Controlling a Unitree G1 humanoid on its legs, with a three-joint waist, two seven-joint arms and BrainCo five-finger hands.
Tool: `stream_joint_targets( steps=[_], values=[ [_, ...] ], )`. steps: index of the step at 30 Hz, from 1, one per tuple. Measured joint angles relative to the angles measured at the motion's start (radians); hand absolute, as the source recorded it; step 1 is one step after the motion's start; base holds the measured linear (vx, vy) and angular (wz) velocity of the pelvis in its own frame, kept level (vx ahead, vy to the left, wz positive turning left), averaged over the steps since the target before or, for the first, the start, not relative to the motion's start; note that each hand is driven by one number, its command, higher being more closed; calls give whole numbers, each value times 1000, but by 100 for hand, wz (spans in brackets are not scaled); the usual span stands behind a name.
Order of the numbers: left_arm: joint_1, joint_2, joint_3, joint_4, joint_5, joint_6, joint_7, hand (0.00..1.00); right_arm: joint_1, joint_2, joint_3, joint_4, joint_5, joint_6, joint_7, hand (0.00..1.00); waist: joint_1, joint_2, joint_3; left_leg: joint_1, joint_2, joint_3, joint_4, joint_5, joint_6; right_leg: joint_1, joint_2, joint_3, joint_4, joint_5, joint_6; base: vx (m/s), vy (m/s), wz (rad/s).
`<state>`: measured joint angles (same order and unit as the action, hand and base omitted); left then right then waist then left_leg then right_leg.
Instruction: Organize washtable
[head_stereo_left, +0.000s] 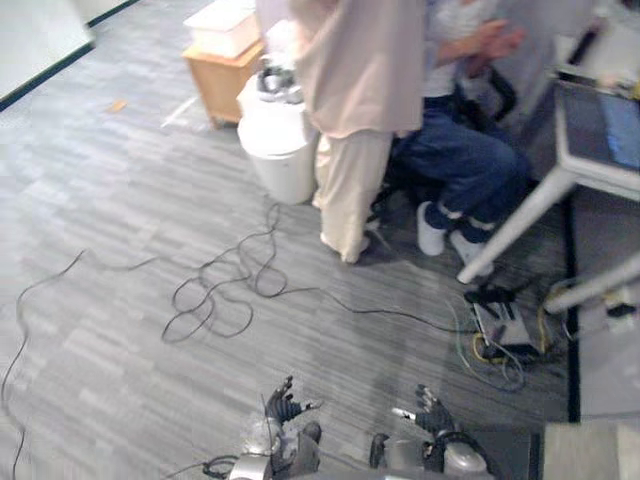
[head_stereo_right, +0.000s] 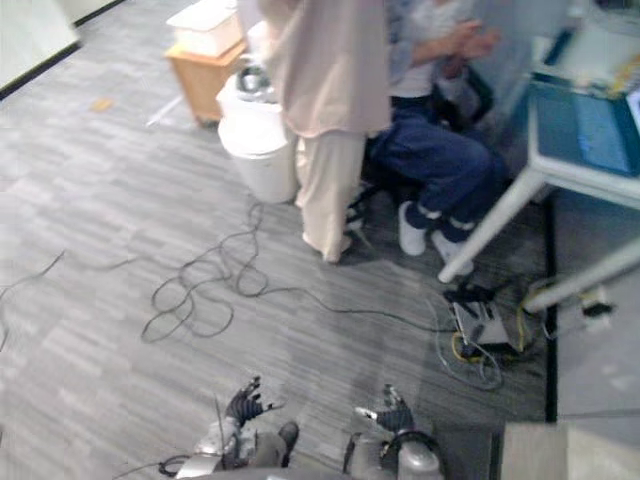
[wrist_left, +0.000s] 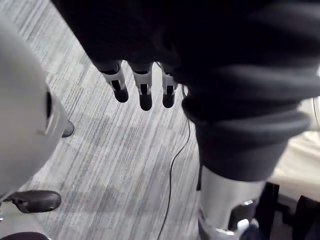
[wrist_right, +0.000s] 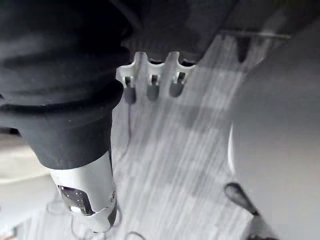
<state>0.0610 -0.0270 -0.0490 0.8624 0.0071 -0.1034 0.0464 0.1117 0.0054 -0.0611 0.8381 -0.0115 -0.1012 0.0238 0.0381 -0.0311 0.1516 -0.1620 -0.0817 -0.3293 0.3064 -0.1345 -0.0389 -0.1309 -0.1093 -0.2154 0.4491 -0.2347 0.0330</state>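
My left hand (head_stereo_left: 283, 405) hangs low at the near edge of the grey carpet floor, fingers relaxed and spread, holding nothing. My right hand (head_stereo_left: 432, 413) hangs beside it to the right, also open and empty. In the left wrist view the straight fingers (wrist_left: 145, 92) point down over bare carpet. The right wrist view likewise has relaxed fingers (wrist_right: 152, 87) above the floor, with nothing between them.
A person in beige (head_stereo_left: 355, 120) stands ahead, next to a seated person in jeans (head_stereo_left: 465, 150). A white bin (head_stereo_left: 278, 140) and a wooden cabinet (head_stereo_left: 222, 75) stand at the back. A white table (head_stereo_left: 600, 130) is on the right, with a power strip (head_stereo_left: 505, 325) by its leg.
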Motion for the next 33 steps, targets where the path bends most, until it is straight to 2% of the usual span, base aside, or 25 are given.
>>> stream_joint_targets(
  steps=[1,2,3,4,6,7,9,10,12,14,17,20,22,23,24,25,26,27,28,30,31,32,33],
  values=[
    [3,3,1,-9,0,-1,0,0,1,8,0,-1,0,-1,0,0,0,-9,2,2,14,67,-7,7,5,14,-1,-10,0,0,-1,89,-61,122],
    [5,8,0,-19,-2,-4,0,0,-2,13,-1,-3,0,-3,-1,0,2,-15,0,-3,48,217,-19,8,12,27,1,-33,0,-1,-15,58,-17,106],
    [6,15,-1,-18,-5,-4,-3,0,-13,13,-1,0,0,-5,-1,0,0,-14,1,-23,76,348,-16,16,40,35,2,-65,4,-7,-26,40,-2,94],
    [7,22,-2,-18,-6,-4,-3,0,-20,10,-1,4,0,-4,-1,0,-1,-15,0,-32,76,386,-18,34,55,37,2,-72,1,-7,-26,58,43,96],
    [11,56,-29,-18,-5,-4,-3,0,-33,6,-2,6,0,-5,0,0,-24,-22,-4,-32,62,441,-72,113,61,51,-2,-84,-46,15,-50,66,84,91],
    [21,89,-36,-17,-3,-4,-5,0,-33,9,-3,13,0,-7,0,0,-28,-22,-7,20,54,494,-216,190,56,93,-4,-125,-139,61,-43,34,91,75],
    [18,102,-32,-2,-3,-3,-5,0,-33,13,-1,32,-1,-10,1,0,-35,-14,-3,41,82,608,-234,148,58,135,3,-158,-190,64,-41,32,62,79],
    [27,101,-34,16,3,-2,-7,0,-32,3,-5,50,-1,-5,1,0,-55,6,-3,69,77,616,-267,164,69,164,8,-198,-197,63,-39,25,51,82],
    [32,105,-37,25,5,-3,-10,0,-33,2,-19,47,-1,-7,0,0,-62,0,-7,104,60,596,-327,196,51,181,5,-200,-211,67,-32,-5,77,56],
    [37,117,-35,35,17,-5,-12,0,-33,5,-17,49,-4,-8,2,0,-60,-5,-12,133,42,570,-395,231,80,199,11,-192,-238,67,-32,-48,59,36],
    [41,130,-29,58,34,-4,-20,0,-33,8,-10,67,-12,-8,2,0,-54,-7,-12,138,31,550,-401,246,90,212,8,-182,-247,67,-28,-106,43,21],
    [45,132,3,64,33,-5,-20,0,-38,4,4,79,-32,-8,2,0,-52,-9,-12,137,17,540,-409,254,102,214,2,-151,-254,46,8,-181,45,15],
    [49,126,24,73,33,-8,-19,0,-41,-9,23,80,-39,-9,2,0,-50,3,-11,135,13,534,-409,253,106,211,2,-140,-256,30,22,-209,59,11],
    [50,126,25,73,32,-10,-19,0,-48,-15,29,79,-39,-9,2,0,-50,6,-10,127,3,536,-408,241,107,205,-2,-139,-245,22,25,-99,97,13],
    [51,131,44,69,31,-10,-24,0,-32,-8,34,84,-39,-8,2,0,-51,-36,-18,103,-29,552,-338,171,125,166,-53,-148,-205,9,39,-49,101,24],
    [43,142,49,65,28,-12,-24,0,-21,-6,36,81,-40,-8,3,0,-52,-62,-11,53,-33,583,-126,105,191,147,-95,-155,-132,-14,111,49,122,34],
    [44,144,47,65,26,-14,-20,0,13,-31,41,36,-41,-9,5,0,-57,-34,-3,47,1,572,58,-27,152,114,-101,-133,25,-24,129,32,161,32],
    [34,136,61,79,14,-13,-20,0,17,-56,38,0,-38,-12,2,0,-53,2,26,55,1,526,109,-126,182,-6,-102,-26,273,-43,67,16,144,23],
    [25,141,62,83,11,-9,-18,0,10,-58,27,-1,-36,-10,2,0,-54,-9,31,55,-7,518,114,-131,183,-55,-97,28,338,-69,59,-73,165,40],
    [10,142,48,86,6,-6,-17,0,6,-55,20,4,-29,-10,3,0,-63,-14,32,54,-26,463,62,-121,165,-157,-54,72,321,-92,50,-2,115,59],
    [11,146,55,95,4,-6,-17,0,3,-42,23,14,-29,-10,4,0,-59,-45,26,88,-35,457,15,-131,130,-197,-44,110,210,-82,46,206,61,108],
    [-5,150,49,90,2,-13,-20,0,4,-31,9,-9,-15,-22,5,0,-82,-47,54,22,-17,381,235,-193,174,-223,-61,125,135,-54,83,260,-2,112],
    [-10,139,38,93,1,-16,-17,0,5,-38,-1,-18,-17,-27,12,0,-77,-16,58,42,40,296,212,-234,107,-236,-31,145,79,-32,112,335,-58,124]
  ],
)
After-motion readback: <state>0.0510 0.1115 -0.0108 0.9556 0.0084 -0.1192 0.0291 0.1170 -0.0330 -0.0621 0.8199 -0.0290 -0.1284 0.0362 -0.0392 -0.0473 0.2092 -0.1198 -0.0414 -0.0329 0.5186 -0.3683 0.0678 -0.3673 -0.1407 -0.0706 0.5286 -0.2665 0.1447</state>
